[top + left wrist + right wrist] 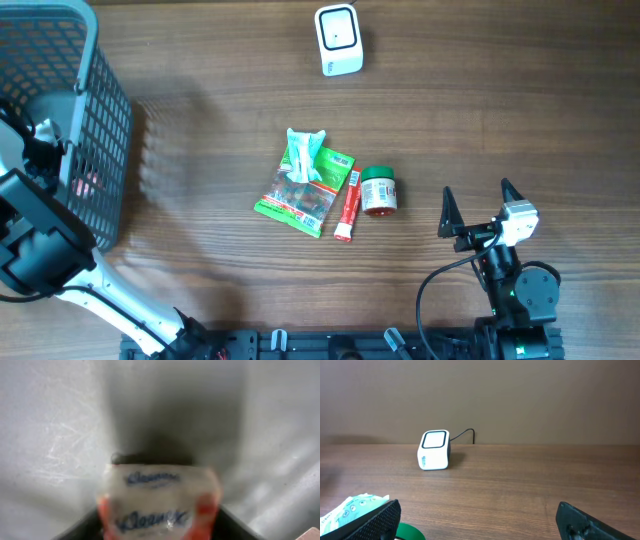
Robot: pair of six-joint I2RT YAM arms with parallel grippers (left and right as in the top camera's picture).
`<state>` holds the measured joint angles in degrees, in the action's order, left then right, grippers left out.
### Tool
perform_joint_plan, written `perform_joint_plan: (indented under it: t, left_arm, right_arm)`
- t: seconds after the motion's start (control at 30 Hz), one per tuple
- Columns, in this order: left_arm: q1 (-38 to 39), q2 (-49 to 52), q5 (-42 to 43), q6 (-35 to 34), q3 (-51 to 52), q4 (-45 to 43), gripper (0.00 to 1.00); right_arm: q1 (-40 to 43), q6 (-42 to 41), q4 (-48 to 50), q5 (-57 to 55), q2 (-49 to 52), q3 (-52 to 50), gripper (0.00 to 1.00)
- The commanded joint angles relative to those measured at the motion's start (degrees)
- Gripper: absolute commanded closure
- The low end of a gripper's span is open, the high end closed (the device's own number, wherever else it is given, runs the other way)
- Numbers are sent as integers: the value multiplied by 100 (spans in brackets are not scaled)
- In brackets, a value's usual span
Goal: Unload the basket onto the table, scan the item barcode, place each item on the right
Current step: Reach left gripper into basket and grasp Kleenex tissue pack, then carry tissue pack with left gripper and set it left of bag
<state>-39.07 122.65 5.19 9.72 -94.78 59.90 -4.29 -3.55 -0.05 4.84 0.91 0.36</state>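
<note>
over at the left edge of the surface (200, 90), the left arm reaches down into the grey mesh basket (100, 110), and from above the basket wall hides its gripper. the wrist view shows more: the left gripper (159, 512) sits low inside the basket with a kleenex pack (160, 492) right in front of it, blurred and very close, between the two dark fingers (235, 527). the fingers stand partly apart on either side of the pack, but i cannot tell whether they press on it or only bracket it. i'd say the step in hand is the pick, getting hold of the item to be scanned. the scanner (338, 40) stands at the far side of the surface, well apart from the basket, its pale window on the face toward the robot. a green packet (300, 195), a red tube (349, 210) and a small jar (379, 190) lie together in the middle. the right gripper (476, 200) hovers near the front right, spread wide with nothing in it, clear of that cluster. the next move, as i judge it, calls for a firm squeeze on the pack and a straight lift over the basket rim. then comes a short carry out to the surface just right of the basket, where the gripper lets the pack go.
</note>
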Motion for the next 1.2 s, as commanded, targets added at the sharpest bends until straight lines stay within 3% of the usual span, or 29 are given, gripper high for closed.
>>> perform_joint_plan:
  t: [0.0, 0.3, 0.37, 0.47, 0.57, 0.77, 0.93, 1.03, 1.17]
  left_arm:
    - [7, -181, -87, 17, -299, 85, 59]
    - [24, -2079, -66, -804, -1346, 72, 59]
    - [63, -2702, 284, -1268, -1346, 15, 61]
    - [227, -3359, 1290, -1368, -1346, 310, 60]
    - [667, -3851, 1801, -1366, -1344, 896, 61]
    - [2105, -3998, 1711, -1274, -1233, 1926, 61]
    - [3320, -3980, 1078, -1281, -245, 1860, 61]
    - [3639, -3980, 1078, -1281, 509, 1563, 61]
    - [3939, -3978, 1082, -1346, 2015, 516, 60]
  right_arm:
    - [24, 55, 20, -57, -11, -7, 0]
    - [24, 55, 20, -57, -11, -7, 0]
    - [24, 52, 20, -57, -11, -7, 0]
    - [24, 50, 20, -57, -11, -7, 0]
    - [24, 52, 20, -57, -11, -7, 0]
    - [24, 52, 20, -57, -11, -7, 0]
    - [24, 52, 20, -57, -11, -7, 0]
    - [24, 52, 20, -57, -11, -7, 0]
    - [24, 52, 20, -57, -11, -7, 0]
